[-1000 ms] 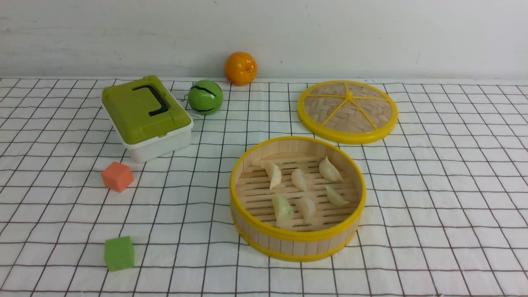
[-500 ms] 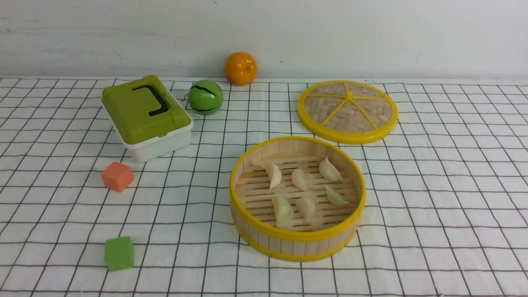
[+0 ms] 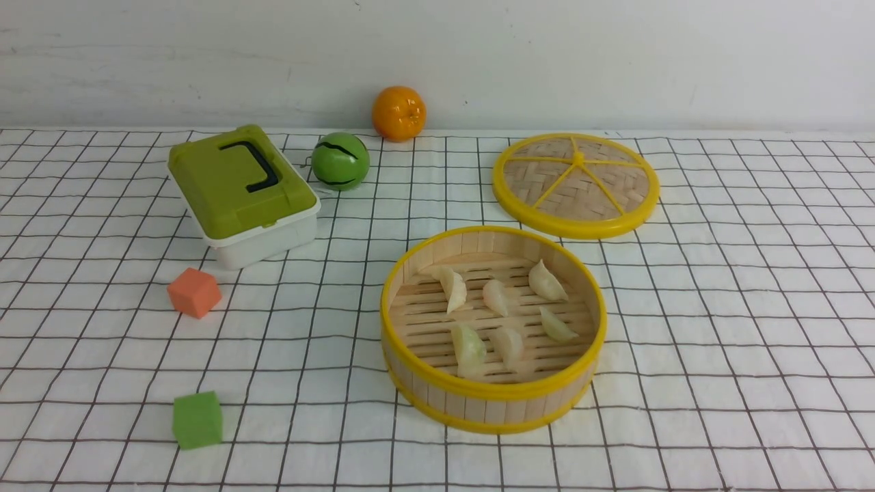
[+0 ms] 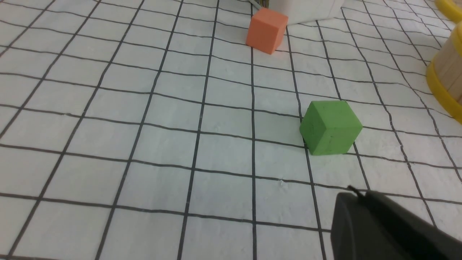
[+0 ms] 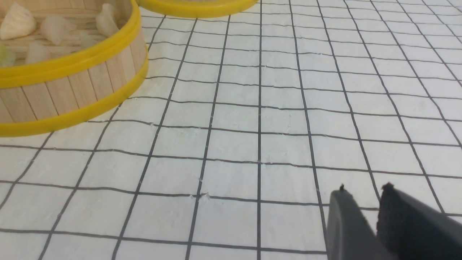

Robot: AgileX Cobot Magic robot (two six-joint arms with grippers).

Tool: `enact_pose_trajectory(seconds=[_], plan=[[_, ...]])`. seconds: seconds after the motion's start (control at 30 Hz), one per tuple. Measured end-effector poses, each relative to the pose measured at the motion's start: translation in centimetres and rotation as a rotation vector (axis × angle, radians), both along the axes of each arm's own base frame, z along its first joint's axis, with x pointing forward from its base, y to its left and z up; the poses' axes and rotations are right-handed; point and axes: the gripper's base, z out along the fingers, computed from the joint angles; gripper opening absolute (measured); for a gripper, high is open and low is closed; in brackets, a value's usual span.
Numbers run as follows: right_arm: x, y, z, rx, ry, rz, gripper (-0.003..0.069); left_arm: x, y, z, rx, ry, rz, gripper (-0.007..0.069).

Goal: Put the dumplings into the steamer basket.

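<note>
Only the front view shows all six dumplings (image 3: 507, 311) inside the steamer basket (image 3: 492, 393).

Not much of the robot shows here, honestly. Neither arm appears in the front view. From the left wrist camera you only catch the matte black, blocky plastic left gripper (image 4: 361, 202) poking into the corner: a smooth dark slab with a rounded edge and a tiny nub sticking up at its tip. I can't make out two separate fingers there; it reads as one dark mass.

The right wrist camera gives a bit more: the dark charcoal, wedge-shaped plastic right gripper (image 5: 362, 196) shows two fingertips (image 5: 343, 216) side by side, a thin pale gap between them, each topped with a small point. Same dull, unmarked finish; any cables, screws or labels are out of frame.
</note>
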Motion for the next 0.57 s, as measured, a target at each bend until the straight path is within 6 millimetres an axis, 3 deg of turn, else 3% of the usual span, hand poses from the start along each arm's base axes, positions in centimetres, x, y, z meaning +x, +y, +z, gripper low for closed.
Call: enact_pose_trajectory(seconds=[0.57], plan=[[0.0,0.0,0.0,-0.001,0.0,0.0,0.017,0.0,0.0,0.0,0.0,0.0,0.0,0.0031]])
